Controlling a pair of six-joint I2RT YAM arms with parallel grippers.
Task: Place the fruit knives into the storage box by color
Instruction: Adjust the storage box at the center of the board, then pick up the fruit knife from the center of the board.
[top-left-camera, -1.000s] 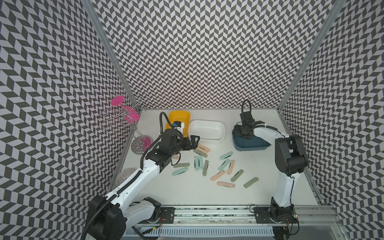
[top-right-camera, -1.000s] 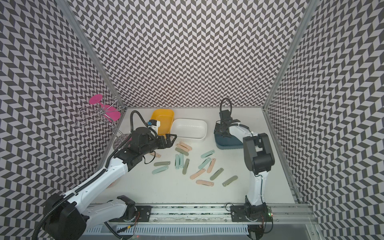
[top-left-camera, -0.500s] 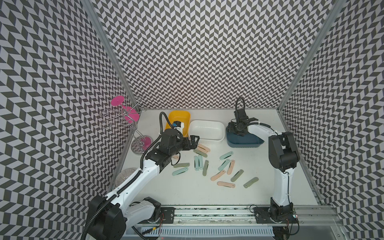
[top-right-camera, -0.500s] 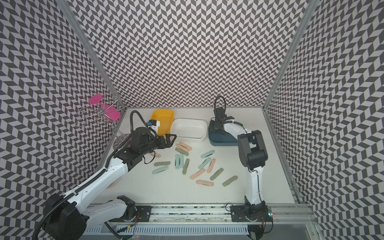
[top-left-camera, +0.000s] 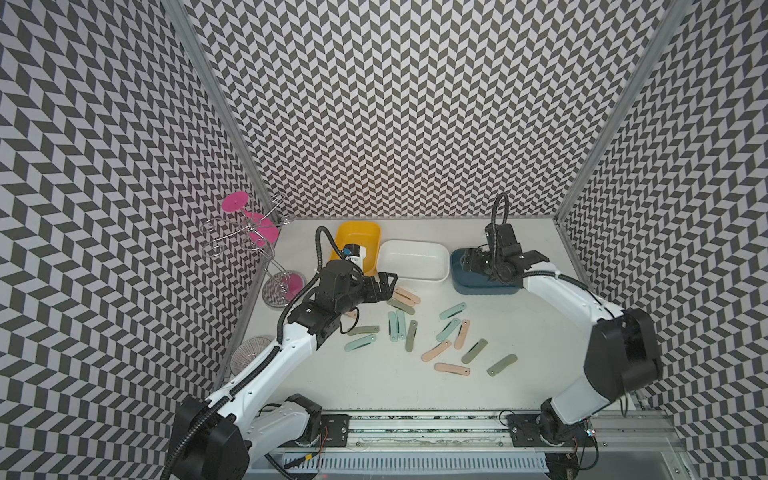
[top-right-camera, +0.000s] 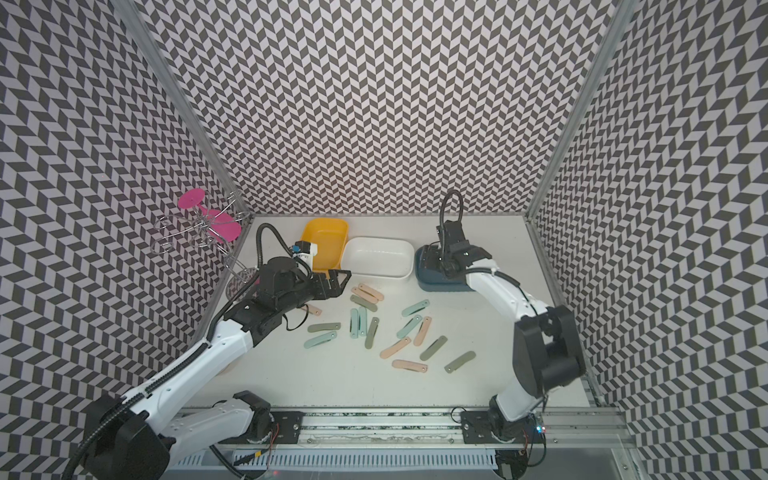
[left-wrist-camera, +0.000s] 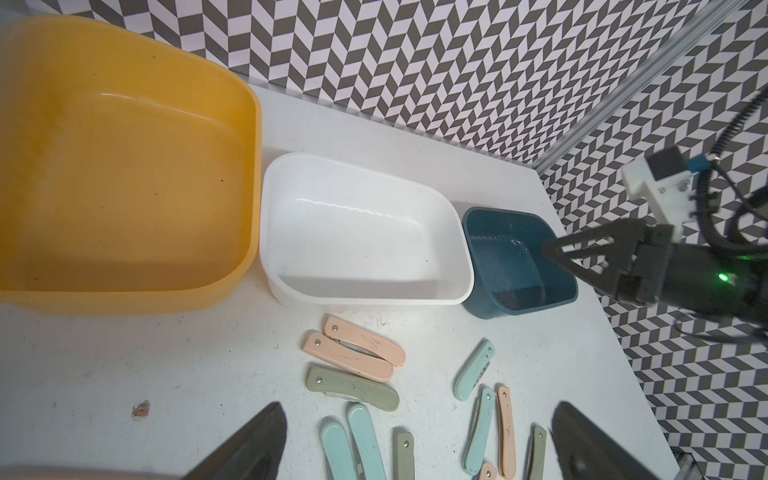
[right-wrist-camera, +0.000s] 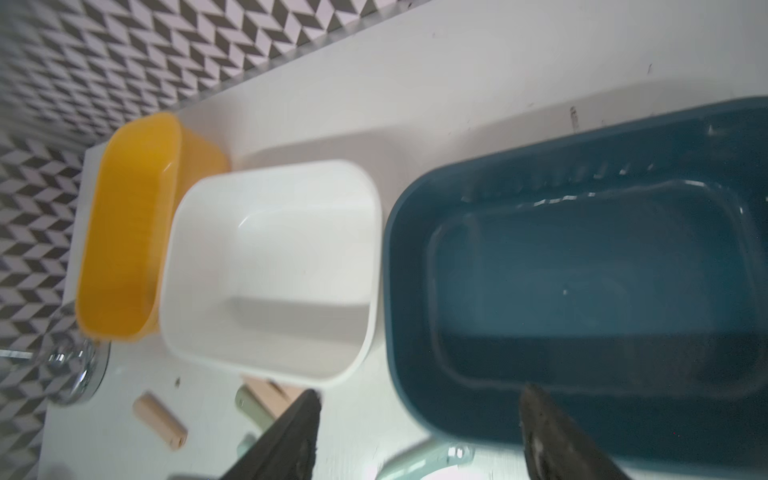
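Here, fruit knives (top-left-camera: 436, 350) scattered, left pincer (left-wrist-camera: 417, 415) spread wide

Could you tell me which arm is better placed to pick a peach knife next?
Left: the left jaws, open, hang near the two peach knives by the white box; the right jaws are over the blue box.

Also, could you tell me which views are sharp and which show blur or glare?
Right wrist view: hazy and a little soft, with streaky glare inside the blue box. Left wrist view: knives crisp, a glare line on the white box wall, its own fingers soft. Both top views: sharp, evenly lit, faint shadows.
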